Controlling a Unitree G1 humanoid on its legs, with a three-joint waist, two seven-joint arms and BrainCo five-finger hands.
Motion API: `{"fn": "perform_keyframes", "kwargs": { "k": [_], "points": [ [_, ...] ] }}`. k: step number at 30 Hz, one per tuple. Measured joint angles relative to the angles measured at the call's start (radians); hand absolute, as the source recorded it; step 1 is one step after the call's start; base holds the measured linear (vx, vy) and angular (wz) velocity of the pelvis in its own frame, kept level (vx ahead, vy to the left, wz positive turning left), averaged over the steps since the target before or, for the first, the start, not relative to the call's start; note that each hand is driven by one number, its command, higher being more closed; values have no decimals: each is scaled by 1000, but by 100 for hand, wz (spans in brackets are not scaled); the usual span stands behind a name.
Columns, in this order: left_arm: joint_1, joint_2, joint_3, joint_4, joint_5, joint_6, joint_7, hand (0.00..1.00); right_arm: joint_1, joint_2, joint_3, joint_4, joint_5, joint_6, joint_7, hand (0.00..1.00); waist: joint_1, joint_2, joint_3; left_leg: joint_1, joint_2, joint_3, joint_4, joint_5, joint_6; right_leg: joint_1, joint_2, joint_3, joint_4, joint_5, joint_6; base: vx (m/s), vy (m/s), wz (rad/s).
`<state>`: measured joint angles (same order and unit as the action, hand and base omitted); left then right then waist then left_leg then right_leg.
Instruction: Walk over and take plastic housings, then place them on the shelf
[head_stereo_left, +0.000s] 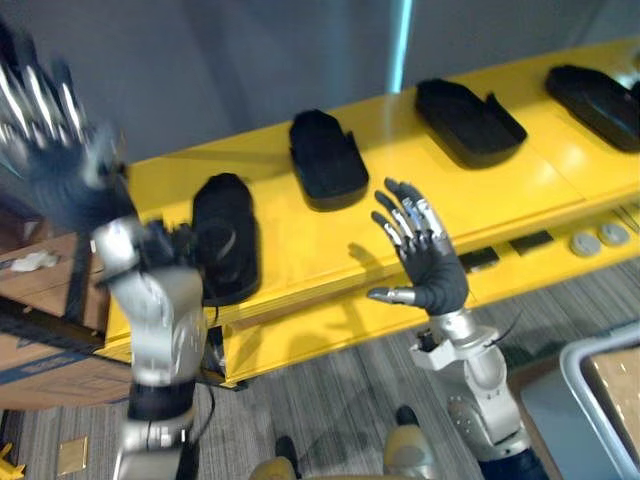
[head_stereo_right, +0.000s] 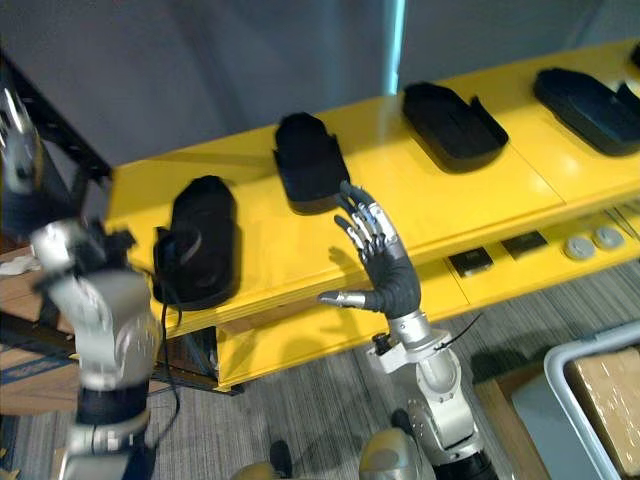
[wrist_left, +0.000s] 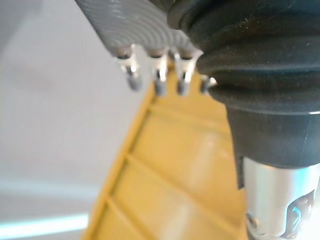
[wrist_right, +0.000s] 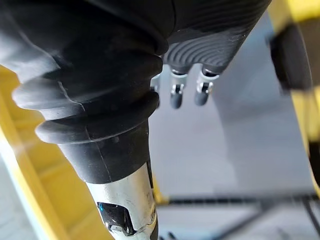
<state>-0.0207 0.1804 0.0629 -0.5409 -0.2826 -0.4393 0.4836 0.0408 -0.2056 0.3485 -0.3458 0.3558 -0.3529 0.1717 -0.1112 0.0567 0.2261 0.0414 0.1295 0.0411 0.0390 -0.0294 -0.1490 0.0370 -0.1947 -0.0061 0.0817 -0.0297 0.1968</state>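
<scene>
Black plastic housings (head_stereo_left: 328, 160) in a row on yellow shelf (head_stereo_left: 520, 190), long axes front-to-back, left hand (head_stereo_left: 50, 160) and right hand (head_stereo_left: 432, 268) raised empty, fingers splayed

Black housings (head_stereo_left: 327, 160) sit on the plain yellow shelf (head_stereo_left: 470, 200) — below it, grey streaked floor (head_stereo_left: 330, 400) and a pale grey bin (head_stereo_left: 600, 340).
</scene>
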Motion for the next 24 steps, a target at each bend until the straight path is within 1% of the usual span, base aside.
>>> {"fn": "perform_keyframes", "kwargs": {
  "k": [2, 4, 5, 6, 7, 8, 9, 10, 11, 12, 13, 14, 16, 17, 18, 19, 20, 21, 24],
  "points": [
    [168, -22, 15, -19, 129, 1, -7, 0, 7, 6, 33, 0, -37, -1, -9, 0, 52, -12, -19, -16, 0, -48, -11, 12, -7, 24, 0, -56, -27, 0, -7, -13, -35, 69],
    [260, -47, 46, -19, 154, 4, -17, 0, 2, 9, 51, 1, -55, -2, -22, 0, 84, -22, -33, -27, -1, -82, -21, 29, -11, 37, 1, -93, -39, 3, -9, 14, -30, 54],
    [309, -64, 63, -14, 179, 19, -12, 0, 0, 13, 60, 5, -55, -6, -27, 100, 104, -30, -39, -31, 0, -96, -33, 40, -13, 40, 2, -110, -42, 4, -11, 36, -25, 35],
    [332, -74, 70, -11, 180, 35, -9, 0, -4, 15, 77, 10, -55, -8, -33, 100, 110, -33, -41, -35, -1, -103, -35, 43, -13, 43, 2, -119, -42, 6, -13, 56, -24, 38],
    [364, -85, 74, 27, 189, 67, -2, 0, -10, 19, 100, 27, -55, -11, -46, 100, 120, -37, -48, -43, -2, -118, -36, 46, -15, 50, 4, -132, -49, 13, -14, 51, -8, 24],
    [393, -93, 75, 92, 224, 104, 11, 0, -21, 20, 141, 57, -56, -14, -63, 100, 133, -42, -53, -43, -2, -118, -37, 46, -15, 53, 5, -133, -55, 14, -14, 47, -4, 17],
    [405, -98, 74, 128, 224, 123, 14, 0, -26, 21, 163, 69, -56, -14, -68, 100, 138, -44, -57, -43, -2, -118, -37, 46, -15, 54, 5, -133, -56, 14, -14, 39, 1, 1],
    [422, -111, 75, 222, 223, 157, 17, 0, -32, 24, 212, 93, -56, -14, -71, 100, 150, -45, -64, -44, -2, -118, -40, 46, -15, 54, 5, -133, -58, 14, -14, 43, 0, 2],
    [431, -117, 74, 332, 216, 187, 11, 0, -40, 24, 263, 112, -57, -12, -85, 100, 155, -49, -67, -44, -1, -119, -47, 48, -16, 53, 5, -134, -60, 14, -14, 42, -1, 3],
    [434, -120, 74, 386, 195, 197, -4, 0, -48, 26, 292, 123, -66, -7, -91, 100, 155, -51, -68, -44, -1, -120, -50, 49, -17, 52, 5, -136, -60, 14, -15, 33, -1, 4],
    [438, -123, 69, 461, 165, 211, -35, 0, -57, 30, 326, 140, -88, 8, -104, 100, 156, -56, -71, -45, -1, -121, -54, 49, -17, 51, 5, -137, -60, 13, -16, 24, -2, 8],
    [453, -129, 48, 531, 175, 222, -95, 0, -67, 42, 360, 174, -96, 23, -124, 100, 158, -64, -75, -45, -1, -126, -62, 51, -17, 52, 5, -145, -59, 10, -21, 28, -8, 17],
    [480, -127, -20, 579, 185, 222, -182, 0, -73, 68, 360, 242, -94, 48, -153, 100, 165, -76, -79, -57, -2, -146, -68, 58, -18, 49, 6, -167, -55, 5, -28, 16, -10, 26],
    [484, -127, -44, 588, 176, 222, -204, 0, -80, 69, 358, 259, -94, 52, -157, 100, 169, -76, -79, -61, -2, -149, -67, 59, -17, 47, 6, -171, -55, 5, -28, 4, -4, 19],
    [486, -126, -85, 624, 161, 222, -249, 0, -97, 70, 353, 290, -95, 54, -167, 100, 176, -77, -75, -64, -3, -154, -68, 62, -18, 47, 6, -176, -52, 5, -29, -12, -2, 12],
    [478, -124, -118, 673, 159, 223, -274, 0, -111, 72, 351, 315, -96, 54, -176, 100, 180, -70, -70, -66, -3, -159, -68, 65, -18, 45, 6, -181, -48, 4, -31, -35, -1, 10],
    [468, -124, -136, 708, 161, 223, -279, 0, -124, 76, 352, 335, -96, 54, -178, 100, 180, -65, -66, -68, -2, -160, -69, 67, -18, 40, 6, -182, -43, 2, -32, -52, -2, 7],
    [449, -120, -154, 747, 151, 223, -291, 0, -144, 85, 353, 354, -97, 55, -194, 100, 180, -53, -56, -78, -1, -161, -69, 73, -18, 29, 7, -183, -38, 2, -32, -44, -2, 1],
    [422, -116, -162, 769, 112, 222, -304, 0, -178, 97, 356, 387, -112, 75, -217, 100, 180, -41, -21, -81, 0, -161, -70, 80, -18, 17, 6, -180, -26, 0, -34, -57, 1, -1]
  ]
}}
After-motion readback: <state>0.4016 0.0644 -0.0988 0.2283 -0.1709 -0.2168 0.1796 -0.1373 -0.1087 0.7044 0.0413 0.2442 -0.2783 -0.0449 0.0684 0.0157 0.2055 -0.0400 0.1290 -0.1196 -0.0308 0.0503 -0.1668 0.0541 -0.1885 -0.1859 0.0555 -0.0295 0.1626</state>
